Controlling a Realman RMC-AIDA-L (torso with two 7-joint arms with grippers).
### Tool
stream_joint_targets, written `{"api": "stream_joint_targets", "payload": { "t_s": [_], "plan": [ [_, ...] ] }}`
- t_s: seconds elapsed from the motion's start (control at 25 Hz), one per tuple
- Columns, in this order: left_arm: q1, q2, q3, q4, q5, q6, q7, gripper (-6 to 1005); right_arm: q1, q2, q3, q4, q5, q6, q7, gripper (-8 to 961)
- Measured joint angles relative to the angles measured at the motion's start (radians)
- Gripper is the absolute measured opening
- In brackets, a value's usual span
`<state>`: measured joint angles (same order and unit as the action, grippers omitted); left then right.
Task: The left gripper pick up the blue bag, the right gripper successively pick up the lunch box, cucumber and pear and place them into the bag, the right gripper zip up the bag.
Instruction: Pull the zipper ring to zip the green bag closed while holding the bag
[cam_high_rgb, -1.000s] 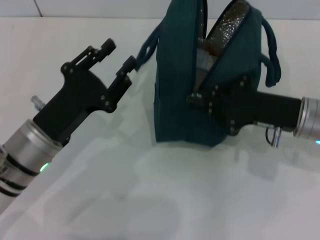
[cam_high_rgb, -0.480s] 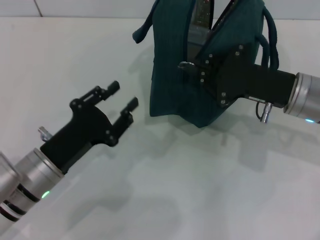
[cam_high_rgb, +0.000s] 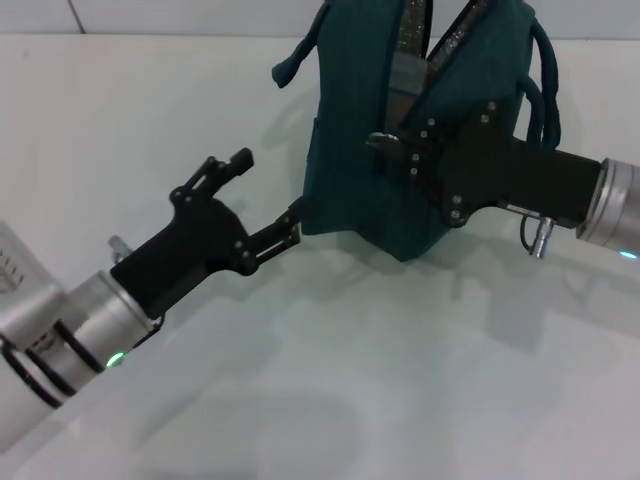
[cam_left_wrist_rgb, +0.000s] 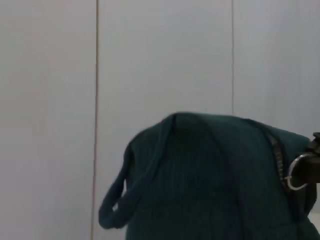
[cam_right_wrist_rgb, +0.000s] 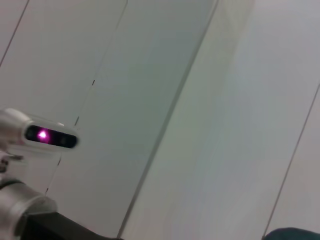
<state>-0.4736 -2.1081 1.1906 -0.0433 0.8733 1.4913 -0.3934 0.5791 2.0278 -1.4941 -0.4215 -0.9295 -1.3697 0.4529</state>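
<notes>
Blue bag (cam_high_rgb: 365, 160): soft, sagging fabric; my right tool (cam_high_rgb: 395, 145) grips its zipper ring, my left tool (cam_high_rgb: 262, 205) gapes beside its lower corner.

The bag (cam_high_rgb: 360, 150) is matt teal cloth with rope-like handles, a metal zipper ring (cam_left_wrist_rgb: 295, 172) and crinkled silvery lining, both grippers are matt black on brushed-metal wrists, and the table (cam_high_rgb: 400, 370) is smooth, glossy white.

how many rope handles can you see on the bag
2. One handle hangs off the bag on the side toward the left hand; the other handle loops down the far side, above the right hand at the zipper. Others may be hidden.
</notes>
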Motion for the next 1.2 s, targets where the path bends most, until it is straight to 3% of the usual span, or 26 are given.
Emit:
{"api": "stream_joint_targets", "payload": {
  "t_s": [0.28,0.48,0.92,1.12,1.2],
  "plan": [
    [-0.049,0.007,0.012,0.032,0.128,-0.041,-0.164,868,-0.014,-0.003,0.004,-0.005,0.0,-0.001,-0.019,19],
    [-0.051,0.003,0.012,0.05,0.17,-0.046,-0.177,887,-0.015,-0.003,0.004,-0.005,0.0,-0.002,-0.039,19],
    [-0.086,0.0,0.001,0.051,0.156,-0.081,-0.149,783,-0.018,-0.002,0.008,-0.002,0.0,-0.029,-0.052,19],
    [-0.1,0.0,0.0,0.051,0.156,-0.108,-0.09,545,-0.019,-0.003,0.009,0.0,0.0,-0.029,-0.051,19],
    [-0.101,0.0,0.0,0.051,0.156,-0.109,-0.067,502,-0.023,-0.003,0.009,-0.001,0.0,-0.029,-0.051,19]
  ]
}}
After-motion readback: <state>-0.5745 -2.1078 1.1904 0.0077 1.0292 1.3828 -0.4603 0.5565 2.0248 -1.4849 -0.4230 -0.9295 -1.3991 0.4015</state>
